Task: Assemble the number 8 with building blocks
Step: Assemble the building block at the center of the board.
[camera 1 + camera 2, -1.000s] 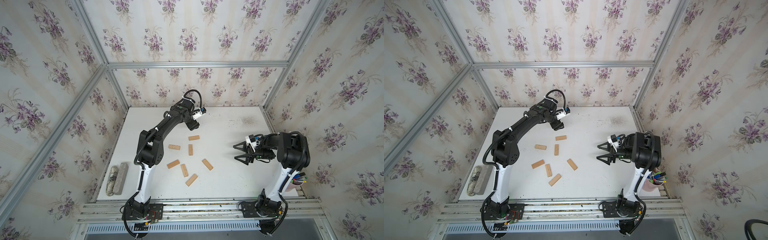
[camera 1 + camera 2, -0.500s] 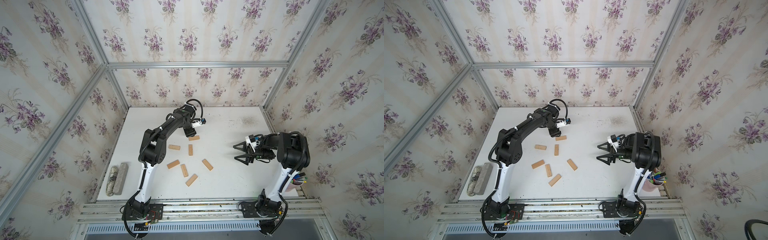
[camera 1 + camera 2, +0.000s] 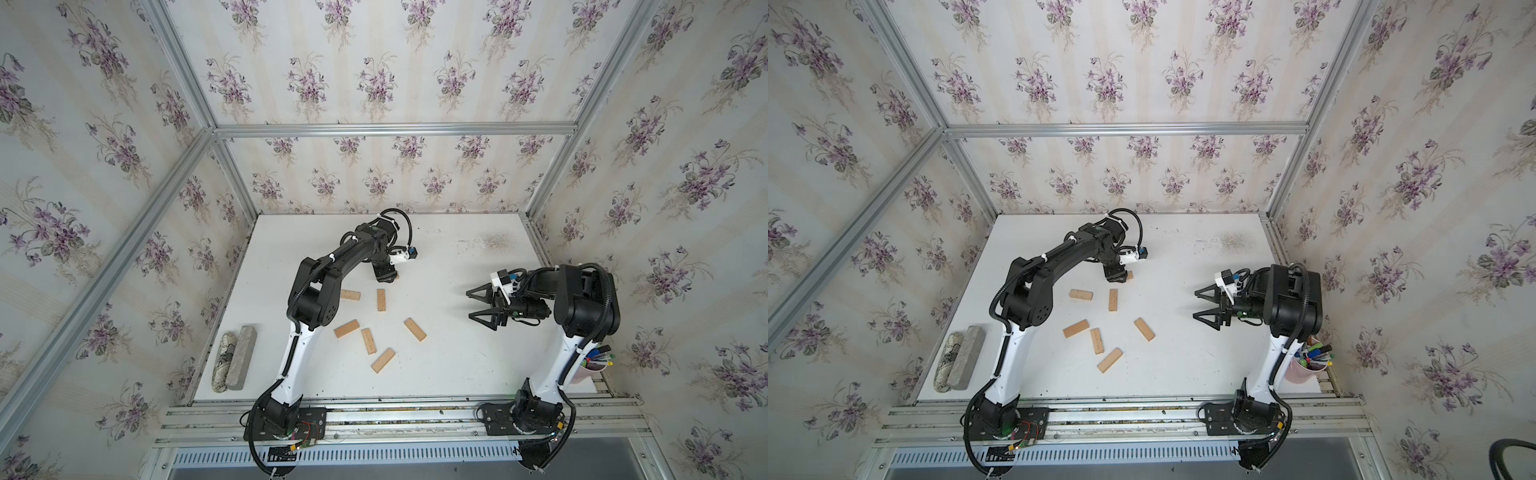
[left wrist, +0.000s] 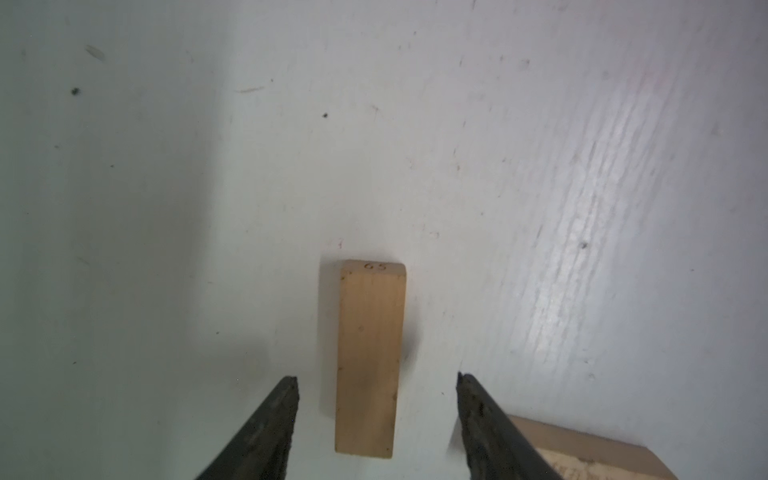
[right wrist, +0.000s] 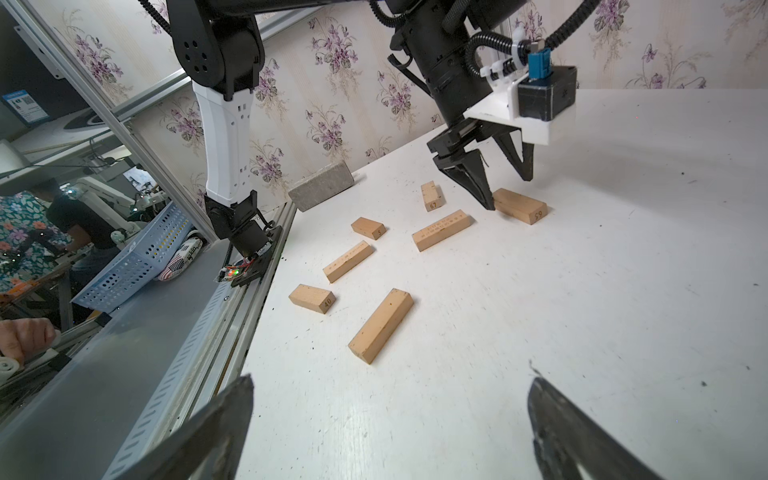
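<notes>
Walls: cream striped wallpaper with purple flower sprigs, on three sides.
Frame: aluminium rails along the wall edges.
Table: white top, scuffed, beneath the fingers of the left gripper.
Light: pale glare past those fingers.
Outside: blue perforated basket, well beyond the fingers of the right gripper.

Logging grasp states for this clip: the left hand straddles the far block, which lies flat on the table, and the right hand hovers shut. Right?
Not quite. The right hand hovers open, jaws wide apart, as both top views show. The rest holds: the left hand straddles the far block, flat on the table.
</notes>
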Robot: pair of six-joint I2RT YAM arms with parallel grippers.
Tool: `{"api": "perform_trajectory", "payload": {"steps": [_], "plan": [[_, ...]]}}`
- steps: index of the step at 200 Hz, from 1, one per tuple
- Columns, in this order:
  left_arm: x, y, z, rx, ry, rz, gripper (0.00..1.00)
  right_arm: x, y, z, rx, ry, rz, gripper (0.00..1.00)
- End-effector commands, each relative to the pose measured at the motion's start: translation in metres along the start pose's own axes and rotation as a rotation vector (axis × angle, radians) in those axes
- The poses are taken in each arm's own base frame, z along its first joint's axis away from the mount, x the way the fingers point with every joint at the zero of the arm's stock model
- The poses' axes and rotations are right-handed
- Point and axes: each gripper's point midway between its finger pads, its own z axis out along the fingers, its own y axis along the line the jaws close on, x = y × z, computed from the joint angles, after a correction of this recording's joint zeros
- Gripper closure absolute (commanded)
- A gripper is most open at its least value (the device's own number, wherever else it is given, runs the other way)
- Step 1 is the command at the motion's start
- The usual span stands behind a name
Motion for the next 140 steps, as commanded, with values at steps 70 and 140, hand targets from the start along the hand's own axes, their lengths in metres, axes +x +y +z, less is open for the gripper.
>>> {"api": "perform_trajectory", "payload": {"steps": [70, 140], "plan": [[-0.002, -0.013, 0.017, 0.046, 0.013, 0.020, 0.59, -0.007, 0.000, 0.000, 0.019, -0.029, -0.386, 0.00], [-0.014, -0.028, 0.021, 0.037, 0.038, 0.060, 0.66, -0.007, 0.000, 0.000, 0.017, -0.028, -0.388, 0.00]]}}
